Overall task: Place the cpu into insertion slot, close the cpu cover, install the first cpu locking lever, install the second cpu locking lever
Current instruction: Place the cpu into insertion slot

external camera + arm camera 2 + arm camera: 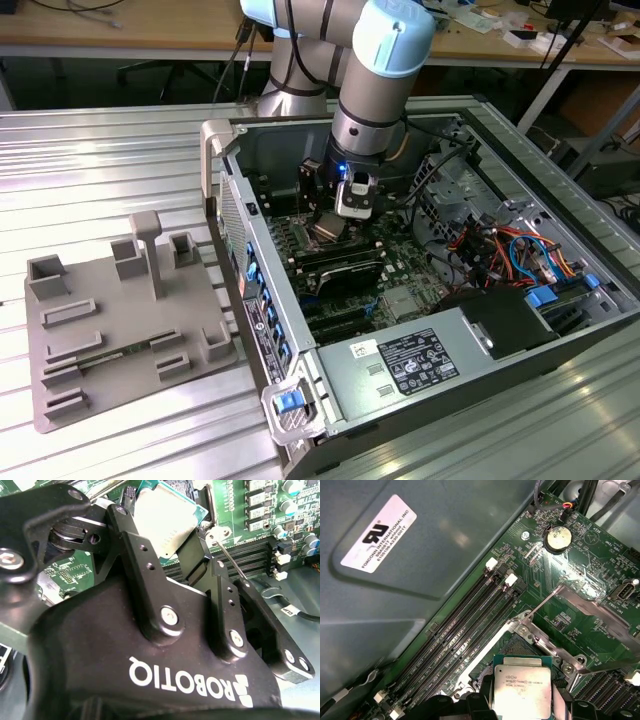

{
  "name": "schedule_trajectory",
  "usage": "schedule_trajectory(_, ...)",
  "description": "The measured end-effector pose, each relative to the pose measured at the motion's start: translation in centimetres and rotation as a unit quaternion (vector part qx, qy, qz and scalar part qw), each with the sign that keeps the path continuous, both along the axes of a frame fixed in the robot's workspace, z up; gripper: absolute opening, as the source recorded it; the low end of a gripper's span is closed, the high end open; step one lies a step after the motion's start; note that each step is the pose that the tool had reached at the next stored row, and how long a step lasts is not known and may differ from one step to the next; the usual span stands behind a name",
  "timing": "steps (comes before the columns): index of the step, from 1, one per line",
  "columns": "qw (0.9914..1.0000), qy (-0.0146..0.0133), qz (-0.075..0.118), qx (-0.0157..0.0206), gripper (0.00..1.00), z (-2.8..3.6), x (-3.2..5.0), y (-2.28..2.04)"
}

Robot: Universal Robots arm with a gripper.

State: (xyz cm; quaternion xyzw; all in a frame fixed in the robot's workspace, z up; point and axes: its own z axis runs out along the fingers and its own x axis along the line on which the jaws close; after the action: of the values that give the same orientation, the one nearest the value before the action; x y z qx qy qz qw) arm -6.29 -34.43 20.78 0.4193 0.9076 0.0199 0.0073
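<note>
You have open grey metal computer case [262, 290] on slatted metal table [100, 160]. Grey plastic fixture tray [110, 330] just beside it, exterior view's left. Inside case: silver labelled power-supply box [400, 365], orange-and-blue cable bundle [505, 245]. First wrist view gives you long black memory slots [460, 635], round silver coin battery [558, 539].

Silvery-grey cpu [522, 686]; green circuit board [580, 547]; black end effector [162, 527].
</note>
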Motion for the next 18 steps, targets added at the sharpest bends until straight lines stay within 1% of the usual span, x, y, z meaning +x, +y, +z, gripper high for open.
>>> schedule_trajectory(4, 1.00000, 0.0000, -0.003, 0.0000, 0.55, 0.00, 0.00, 0.00)
schedule_trajectory(11, 0.99983, 0.0000, -0.018, 0.0001, 0.55, -0.01, -0.03, 0.02)
schedule_trajectory(18, 0.99978, 0.0000, -0.021, 0.0000, 0.55, -0.01, -0.03, 0.04)
